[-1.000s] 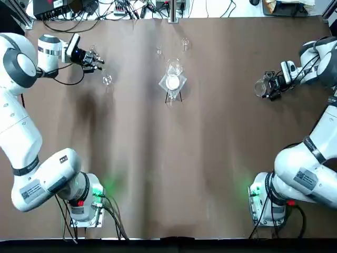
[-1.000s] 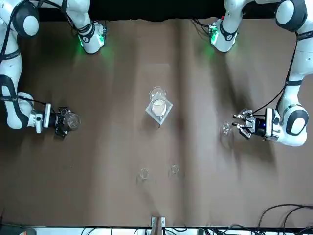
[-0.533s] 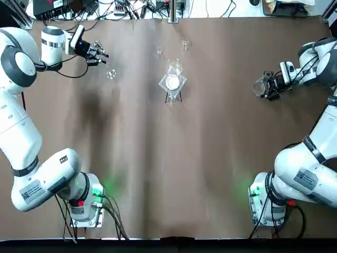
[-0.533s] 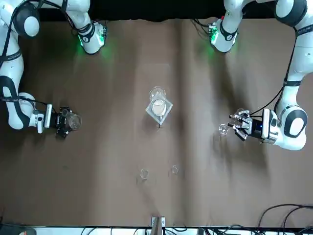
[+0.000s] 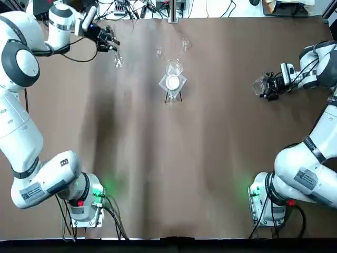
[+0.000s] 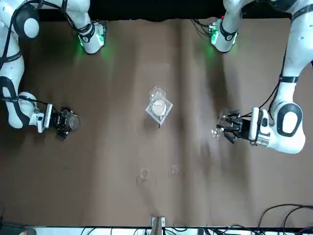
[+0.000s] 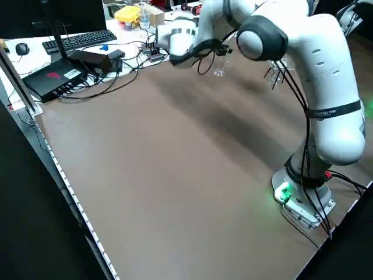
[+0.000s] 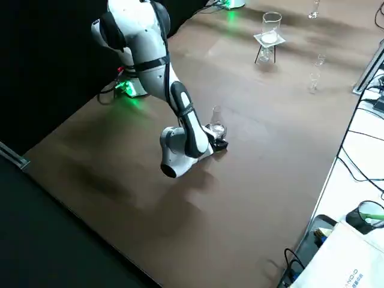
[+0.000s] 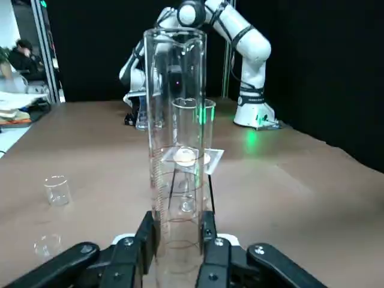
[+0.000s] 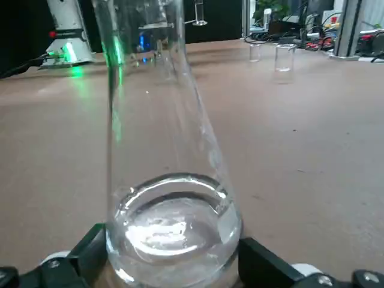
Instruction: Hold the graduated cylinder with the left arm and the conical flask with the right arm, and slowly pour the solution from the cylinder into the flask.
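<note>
The graduated cylinder (image 9: 177, 150) is a slim clear tube standing upright between my left fingers (image 9: 144, 240), which grip its lower part. Seen from above, my left gripper (image 5: 109, 41) is at the far left of the table, shut on the cylinder (image 5: 118, 61). It also shows in the front view (image 6: 216, 131). The conical flask (image 10: 171, 198) is upright with clear liquid in its wide bottom. My right gripper (image 5: 269, 87), at the right side of the table, is open around the flask's (image 5: 259, 85) base. The flask (image 8: 217, 125) stays on the table.
A glass vessel with a white disc on a dark tripod (image 5: 172, 82) stands at the table's middle, toward the far side. Two tiny clear beakers (image 5: 159, 51) (image 5: 185, 43) sit beyond it. Cables and equipment (image 5: 126, 8) line the far edge.
My left gripper has carried the cylinder toward the far edge and rightward, nearer the table's middle. The right gripper and the flask have stayed almost still.
</note>
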{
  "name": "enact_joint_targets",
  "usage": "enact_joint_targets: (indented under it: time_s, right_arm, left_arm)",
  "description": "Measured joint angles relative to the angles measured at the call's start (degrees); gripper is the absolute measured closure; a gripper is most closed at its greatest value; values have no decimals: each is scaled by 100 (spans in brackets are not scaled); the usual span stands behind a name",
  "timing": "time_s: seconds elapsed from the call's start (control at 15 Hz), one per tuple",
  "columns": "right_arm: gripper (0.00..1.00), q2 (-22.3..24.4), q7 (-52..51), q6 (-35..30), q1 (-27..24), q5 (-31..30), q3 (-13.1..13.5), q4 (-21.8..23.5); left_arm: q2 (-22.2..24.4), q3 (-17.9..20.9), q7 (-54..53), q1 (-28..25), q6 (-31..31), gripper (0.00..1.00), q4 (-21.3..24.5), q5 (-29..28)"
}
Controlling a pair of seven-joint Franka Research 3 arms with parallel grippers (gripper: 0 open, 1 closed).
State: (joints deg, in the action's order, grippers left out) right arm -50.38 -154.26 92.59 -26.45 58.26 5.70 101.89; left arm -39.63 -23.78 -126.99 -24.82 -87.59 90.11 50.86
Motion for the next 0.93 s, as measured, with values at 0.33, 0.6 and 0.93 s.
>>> enact_joint_targets:
  time_s: [0.33, 0.6, 0.93]
  right_arm:
    - [0, -50, -51, -103, -140, 169, -6, -5]
    - [0, -51, -54, -95, -145, 228, -14, -60]
    - [0, -53, -54, -65, -140, 333, -161, -97]
  left_arm:
    - [676, -232, 568, 651, -870, 66, 328, 1]
    - [1173, -236, 618, 1112, -1382, 66, 734, 1]
    - [1756, -233, 974, 1620, -1924, 66, 1221, -1]
